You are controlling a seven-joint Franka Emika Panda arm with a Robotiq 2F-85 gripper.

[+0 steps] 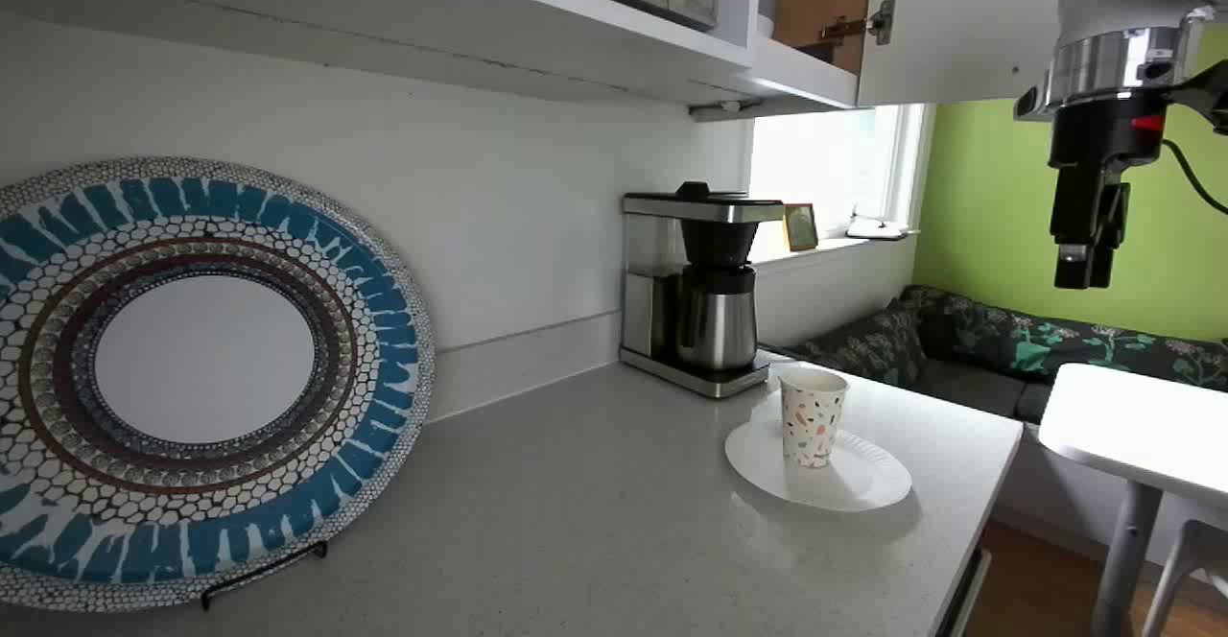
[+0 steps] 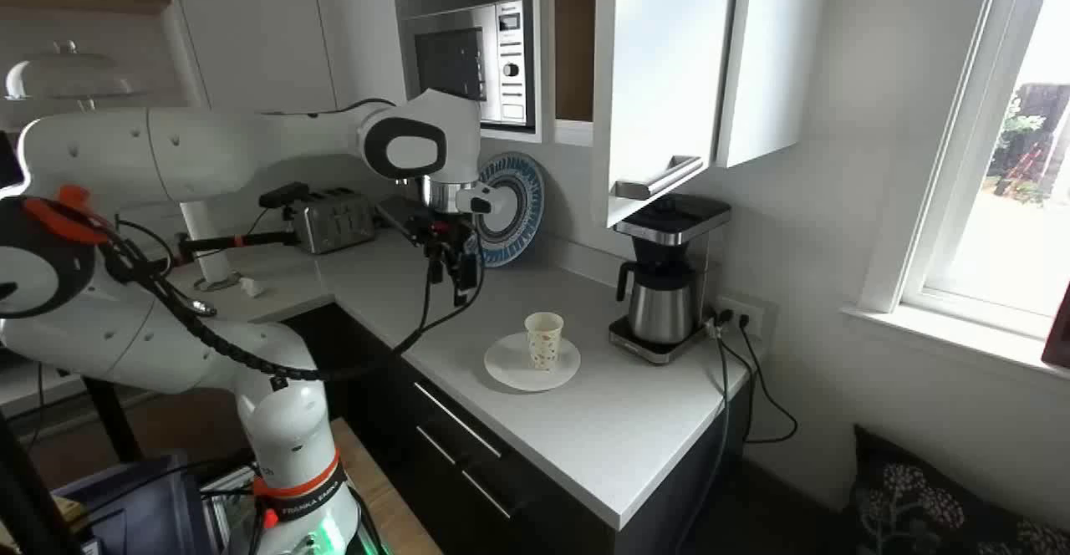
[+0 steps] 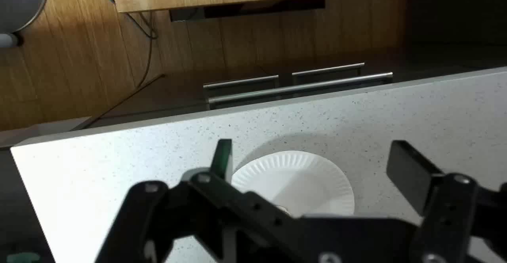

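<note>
My gripper is open and empty, its two fingers wide apart in the wrist view. It hangs high above the counter in both exterior views, touching nothing. A speckled paper cup stands upright on a white paper plate on the counter. The cup and plate also show together below the gripper. In the wrist view, the fluted plate lies beneath and between the fingers. Only a sliver of the cup's rim shows there; the gripper body hides the rest.
A coffee maker with a steel carafe stands behind the plate. A patterned round platter leans on the wall. A cabinet door hangs open above the counter. A toaster and a microwave stand farther off.
</note>
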